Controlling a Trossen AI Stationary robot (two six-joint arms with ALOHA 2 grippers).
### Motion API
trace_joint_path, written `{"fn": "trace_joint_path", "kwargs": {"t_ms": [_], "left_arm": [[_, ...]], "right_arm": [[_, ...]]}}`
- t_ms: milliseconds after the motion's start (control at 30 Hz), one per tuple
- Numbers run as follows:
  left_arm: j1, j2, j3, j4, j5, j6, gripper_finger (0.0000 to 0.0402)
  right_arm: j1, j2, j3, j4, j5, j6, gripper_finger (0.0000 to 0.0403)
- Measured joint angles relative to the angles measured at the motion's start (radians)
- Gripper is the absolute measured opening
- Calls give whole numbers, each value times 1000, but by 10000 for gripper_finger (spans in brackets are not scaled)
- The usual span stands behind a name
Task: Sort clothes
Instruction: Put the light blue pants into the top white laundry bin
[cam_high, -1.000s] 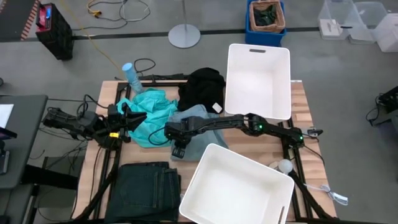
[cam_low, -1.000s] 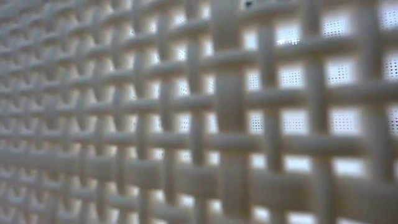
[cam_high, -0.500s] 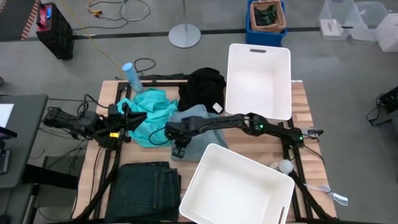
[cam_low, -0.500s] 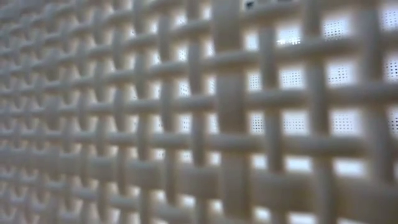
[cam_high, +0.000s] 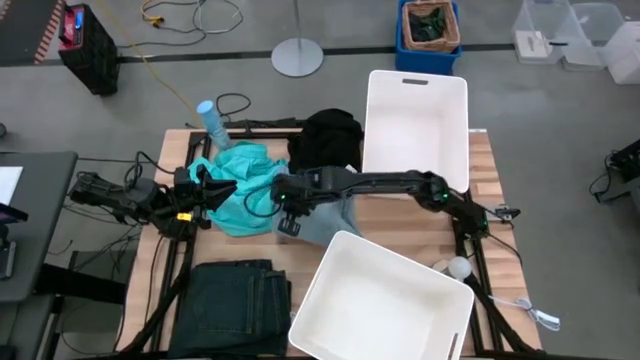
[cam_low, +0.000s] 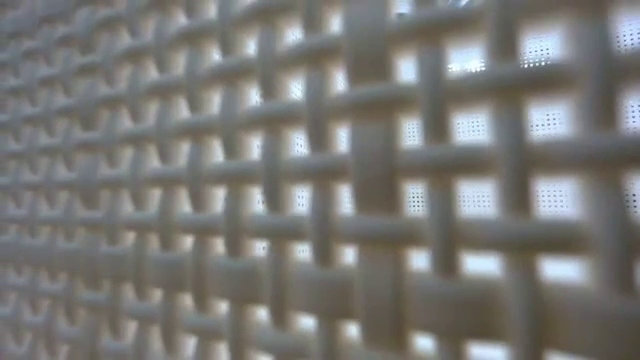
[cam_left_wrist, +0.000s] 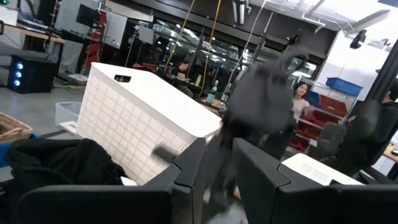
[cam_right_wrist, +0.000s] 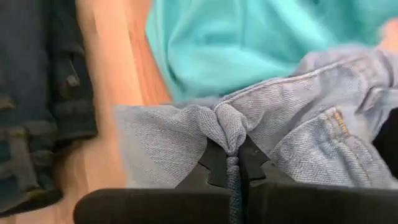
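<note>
Now, left gripper (cam_high: 205, 190): parked at the table's left edge, high above the turquoise top (cam_high: 240, 185). Its fingers (cam_left_wrist: 186, 171) stand a little apart, holding nothing.
Dark jeans (cam_high: 238, 295): flat at the near left corner, well apart from the action.
Turquoise top: bunched left of centre, just beside the denim — it could get dragged along if the folds catch.
Right gripper (cam_high: 289, 211): mid-table, clamped on a pinched fold of the pale denim piece (cam_right_wrist: 298, 124).
Risk: only a thin ridge of cloth is pinched — the hanging weight could pull it free.
Black top (cam_high: 325, 140): heaped at the back, beside the far white bin (cam_high: 455, 100).
Near white bin (cam_high: 430, 310): close by; the trailing denim could snag on its rim.
</note>
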Motion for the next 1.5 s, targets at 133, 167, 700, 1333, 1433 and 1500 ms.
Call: {"fn": "trace_joint_path", "kwargs": {"t_ms": [133, 167, 700, 1333, 1433, 1500], "left_arm": [[0, 0, 0, 0, 0, 1, 74], [0, 0, 0, 0, 0, 1, 74], [0, 0, 0, 1, 0, 2, 74], [0, 0, 0, 0, 0, 2, 74], [0, 0, 0, 0, 0, 2, 74], [0, 0, 0, 0, 0, 2, 74]], "right_arm": [[-2, -87, 2, 7, 50, -5, 2], [-3, -106, 2, 8, 65, -8, 2], [-37, -436, 4, 170, 234, -111, 1], [134, -765, 6, 567, 458, -473, 1], [188, -788, 7, 641, 485, -558, 1], [218, -797, 7, 687, 506, -611, 1]]}}
